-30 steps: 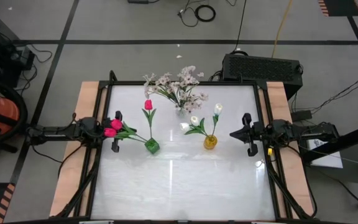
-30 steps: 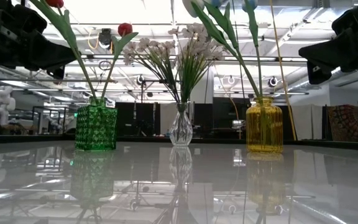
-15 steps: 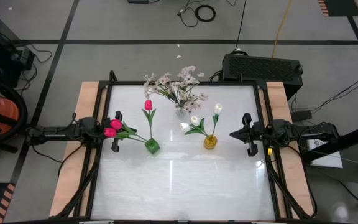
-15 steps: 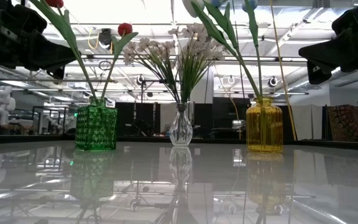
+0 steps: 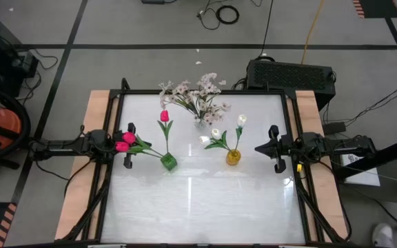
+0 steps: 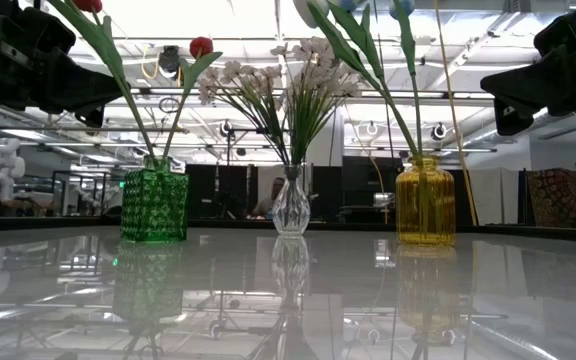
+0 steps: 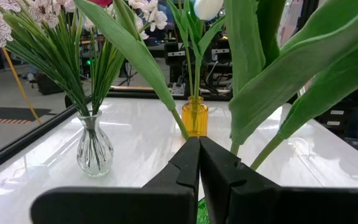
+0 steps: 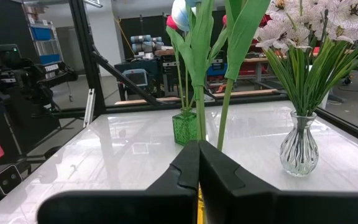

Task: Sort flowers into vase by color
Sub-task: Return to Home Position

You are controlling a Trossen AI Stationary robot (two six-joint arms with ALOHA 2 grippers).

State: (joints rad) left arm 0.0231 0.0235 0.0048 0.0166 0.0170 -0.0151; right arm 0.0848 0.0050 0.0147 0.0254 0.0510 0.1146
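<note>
Flowers (image 5: 164, 116) sit sorted in three vases (image 6: 154, 205) — left tool (image 7: 199, 142) and right tool (image 8: 199, 146) pinched closed, empty, at opposite table (image 5: 198, 203) edges.

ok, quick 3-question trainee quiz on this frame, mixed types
1. True or false: the green vase holds the white tulips.
2. The sprays stand in which vase? A green, B clear vase, C blue.
3. Fill in: the left pincer and right pincer are both ____, holding nothing.
Key: 1 false, they stand in the yellow vase. 2 B. 3 shut.
</note>
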